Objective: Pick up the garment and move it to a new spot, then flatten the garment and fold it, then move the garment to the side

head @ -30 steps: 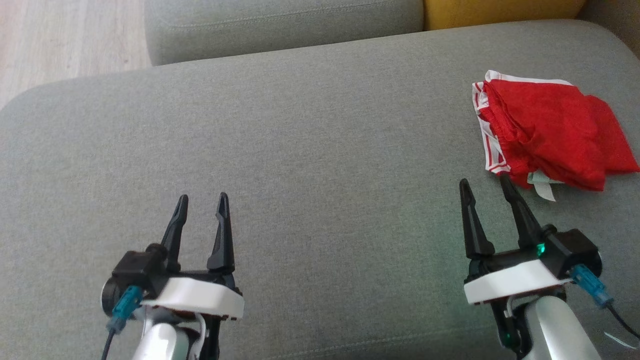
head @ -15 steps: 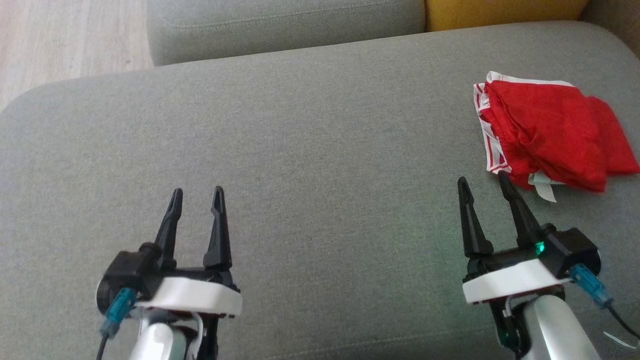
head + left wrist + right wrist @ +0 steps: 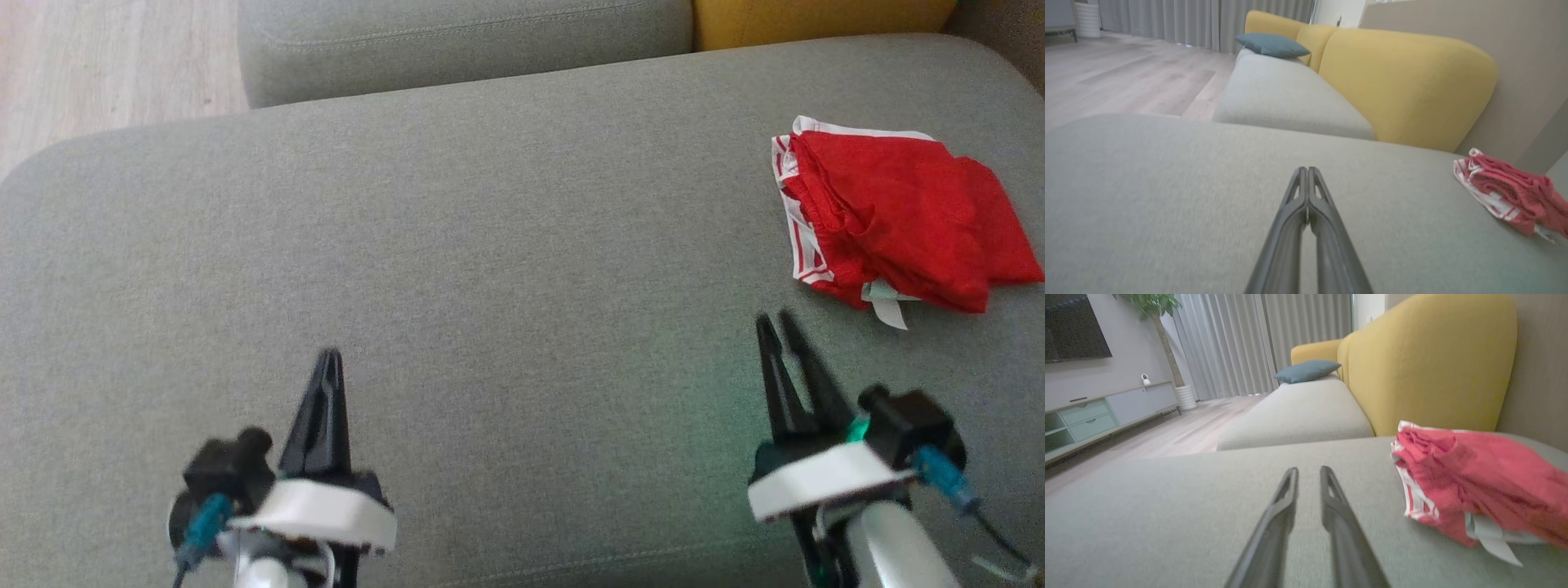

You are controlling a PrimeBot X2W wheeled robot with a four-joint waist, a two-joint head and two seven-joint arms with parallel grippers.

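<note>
The garment (image 3: 898, 220) is a red piece with a white striped band, lying bunched and folded at the right of the grey sofa seat (image 3: 490, 245); it also shows as the garment (image 3: 1511, 192) and, closer, the garment (image 3: 1474, 477). My left gripper (image 3: 331, 355) hovers at the lower left, far from the cloth, fingers pressed together on nothing, as the left gripper (image 3: 1306, 168) shows. My right gripper (image 3: 775, 317) sits just short of the garment's near-left corner. A narrow gap remains between the tips of the right gripper (image 3: 1308, 469), and it is empty.
A second grey cushion (image 3: 457, 41) lies beyond the seat, with a yellow backrest (image 3: 1404, 81) on the right and a teal pillow (image 3: 1306, 370) farther off. Wooden floor (image 3: 106, 57) lies past the seat's left edge. A low cabinet (image 3: 1094, 412) stands across the room.
Both grippers have closed from wide open: the left fully, the right to a narrow gap. Both have drawn back slightly towards me. The garment has not moved.
</note>
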